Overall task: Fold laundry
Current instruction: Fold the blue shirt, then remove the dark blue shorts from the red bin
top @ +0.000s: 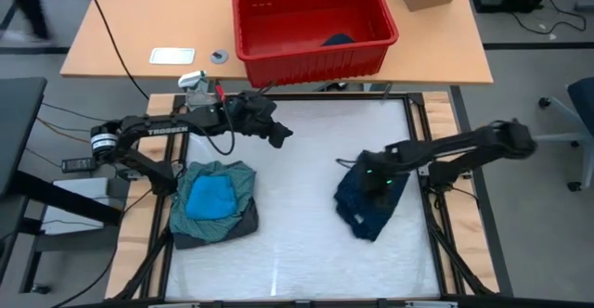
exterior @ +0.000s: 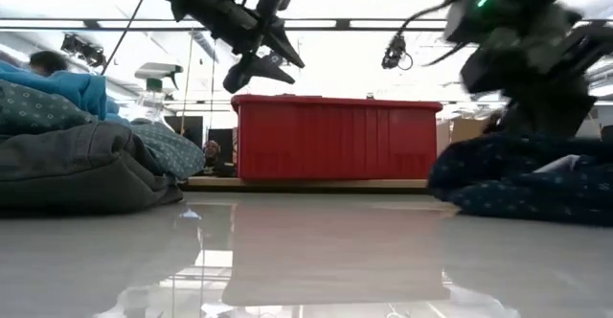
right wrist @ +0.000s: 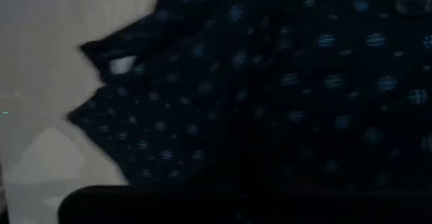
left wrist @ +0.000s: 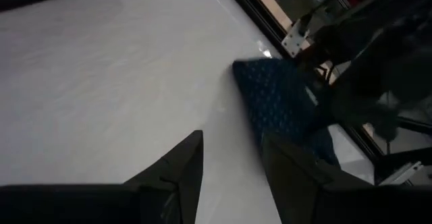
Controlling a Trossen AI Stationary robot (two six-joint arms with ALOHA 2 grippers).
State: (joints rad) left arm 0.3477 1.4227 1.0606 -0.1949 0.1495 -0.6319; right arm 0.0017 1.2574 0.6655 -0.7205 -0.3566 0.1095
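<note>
Behind glossy white table (top: 306, 197), red bin (top: 311, 25).

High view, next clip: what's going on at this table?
A two-arm robot is folding laundry. The right claw is down on the crumpled navy dotted piece at the table's right side, pressed into the cloth. The left claw hangs above the table's middle with its fingers apart, holding nothing. A pile sits at the left: a blue piece on teal on dark grey. The red bin stands beyond the table.
</note>
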